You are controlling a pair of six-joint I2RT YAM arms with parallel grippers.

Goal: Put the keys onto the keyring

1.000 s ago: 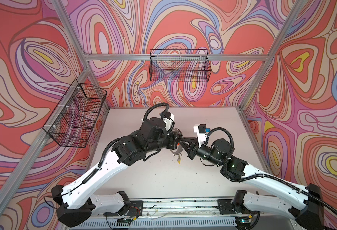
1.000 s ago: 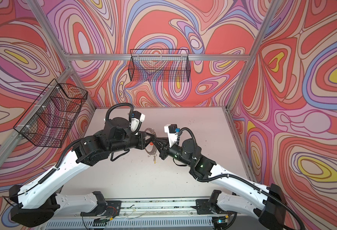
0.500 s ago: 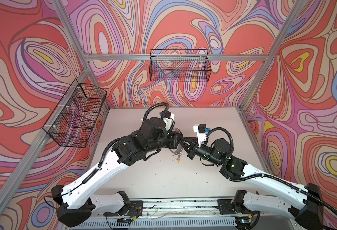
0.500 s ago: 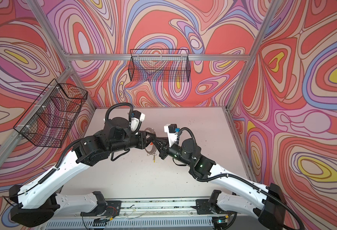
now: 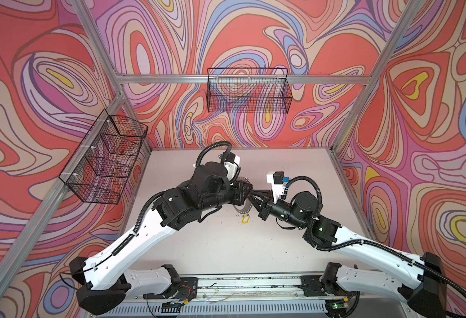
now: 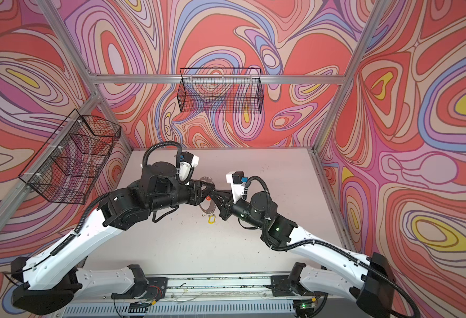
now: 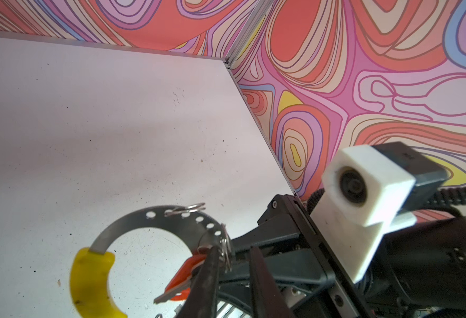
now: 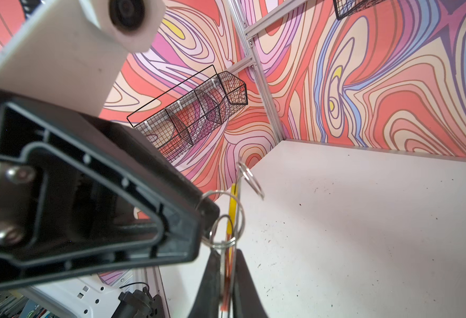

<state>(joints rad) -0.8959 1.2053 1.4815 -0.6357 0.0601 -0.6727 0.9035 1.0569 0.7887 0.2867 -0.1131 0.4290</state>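
Both grippers meet above the middle of the table. The keyring (image 7: pixel 171 220), a flat grey ring with a yellow arc (image 7: pixel 88 280), stands on edge in my right gripper (image 8: pixel 226 253), which is shut on its rim (image 8: pixel 232 203). The red-tagged key (image 7: pixel 185 275) hangs at the split rings (image 7: pixel 225 247) just outside one finger of my left gripper (image 7: pixel 234 249). That gripper's jaws stand slightly apart with nothing between them. The yellow-tagged key (image 5: pixel 245 219) dangles under the keyring (image 5: pixel 241 210) in both top views.
One black wire basket (image 5: pixel 105 159) hangs on the left wall and another (image 5: pixel 248 93) on the back wall. The pale table (image 5: pixel 295 165) is bounded by aluminium frame posts. My right wrist camera housing (image 7: pixel 364 187) sits close beside my left gripper.
My left gripper's jaws have parted a little, and the red-tagged key now lies outside them. Both arms and the keyring have hardly moved.
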